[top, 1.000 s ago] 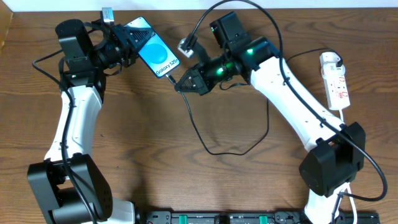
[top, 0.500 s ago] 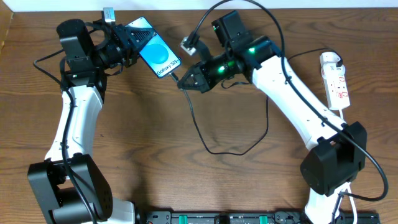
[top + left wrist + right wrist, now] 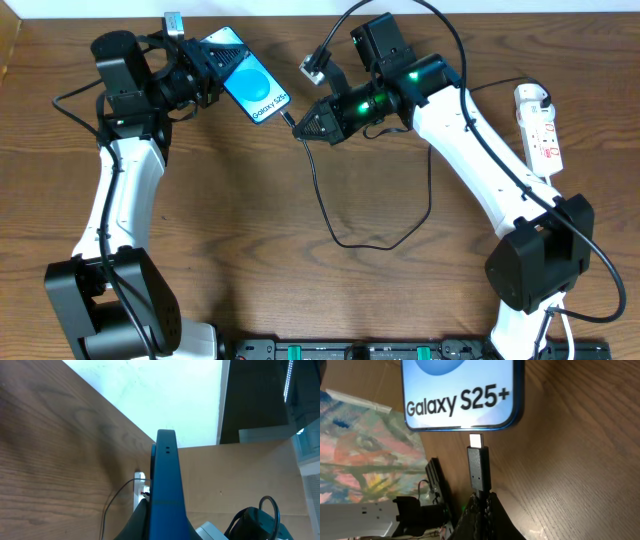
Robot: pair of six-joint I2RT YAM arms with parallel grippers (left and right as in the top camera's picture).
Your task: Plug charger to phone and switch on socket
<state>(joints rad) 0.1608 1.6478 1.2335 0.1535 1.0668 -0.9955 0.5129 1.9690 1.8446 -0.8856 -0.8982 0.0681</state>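
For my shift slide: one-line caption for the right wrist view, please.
Right gripper holds the charger connector just short of the phone bottom edge, tip not yet inserted.

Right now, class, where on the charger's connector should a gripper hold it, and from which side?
Hold the charger by its black connector housing, from the side, across the cable, as the right gripper does. That leaves the short metal tip bare and aimed at the bottom edge of the phone.

Brown wood-grain table (image 3: 250,200) — white wall (image 3: 250,6) beyond.
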